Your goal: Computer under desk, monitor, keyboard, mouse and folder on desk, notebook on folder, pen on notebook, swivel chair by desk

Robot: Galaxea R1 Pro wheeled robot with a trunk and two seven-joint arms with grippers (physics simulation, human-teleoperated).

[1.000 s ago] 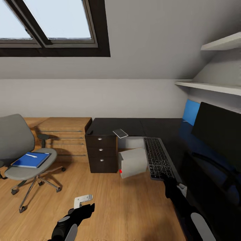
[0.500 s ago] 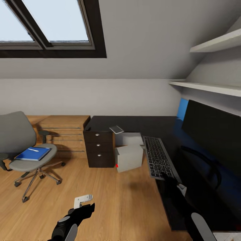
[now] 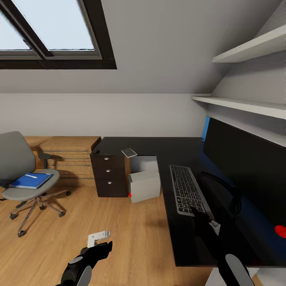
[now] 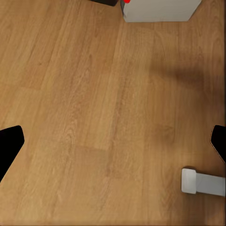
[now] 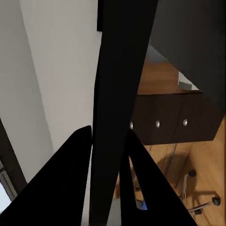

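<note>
While right gripper (image 3: pixel 204 219) pinches keyboard (image 3: pixel 185 189), floor (image 3: pixel 131 238) lies open.

A skylight (image 3: pixel 47 31) with a dark frame fills the upper left. 2 white shelves (image 3: pixel 246 105) run along the right wall, upper right. A wooden dresser (image 3: pixel 65 155) stands at the white back wall, left of centre. Wood floor (image 3: pixel 131 238) covers the lower part.
</note>
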